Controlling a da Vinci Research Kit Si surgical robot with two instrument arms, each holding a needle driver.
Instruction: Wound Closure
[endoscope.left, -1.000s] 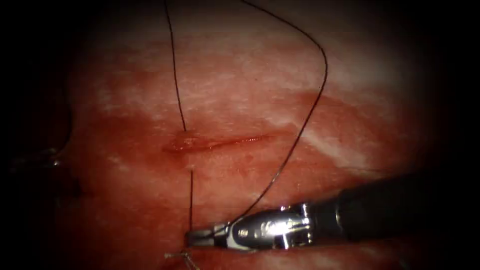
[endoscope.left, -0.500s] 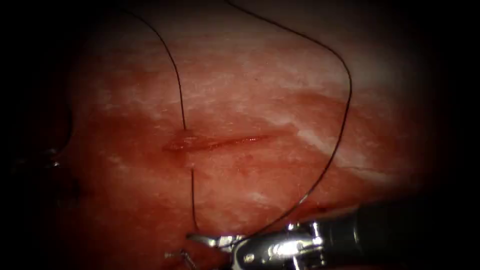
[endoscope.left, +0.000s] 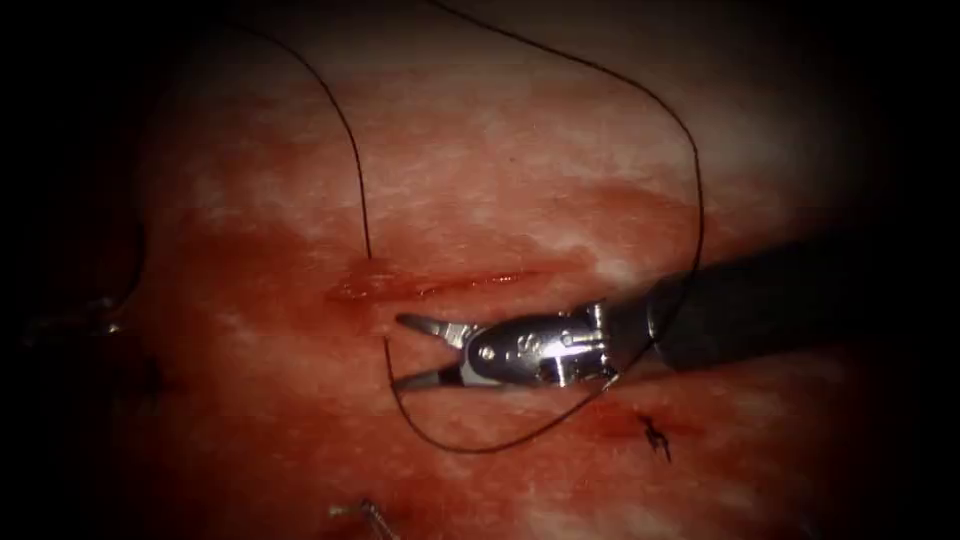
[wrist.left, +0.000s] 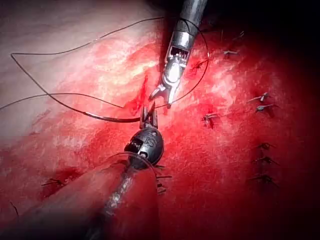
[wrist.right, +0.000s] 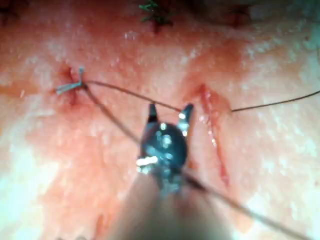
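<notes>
Risks, as I'm reading it:
- The right tool (endoscope.left: 400, 352) is sitting with its jaws spread wide and gripping nothing, just below the left end of the cut (endoscope.left: 440, 285). Its lower tip is almost touching the thread (endoscope.left: 450, 448) where that comes out of the tissue (endoscope.left: 500, 150). Closing there could nick or pinch the strand.
- The thread is lying slack in a loop under the tool, then passing in front of its shaft and arcing up toward the tissue's far edge. Any shaft motion could be dragging that strand and loading the stitch.
- The slack loop is lying near a cut end of thread (endoscope.left: 655, 435) on the tissue's near side, so there's a snag risk if the loop is swept that way.
- The tissue (endoscope.left: 280, 310) is stained red around the cut's left end, but the entry and exit points are easy to read.

Pose:
- The right arm is coming in from the right, shaft nearly level and low over the tissue, jaws pointing at the cut's left end.
- In the left wrist view, the left tool (wrist.left: 149, 114) is pointing at the cut from the opposite side, close to the right tool's tips. It looks clamped on the curved needle, with the thread trailing from the needle's far end, but I'm not fully sure.

Needle: It looks to be in the left tool's jaws.
</notes>
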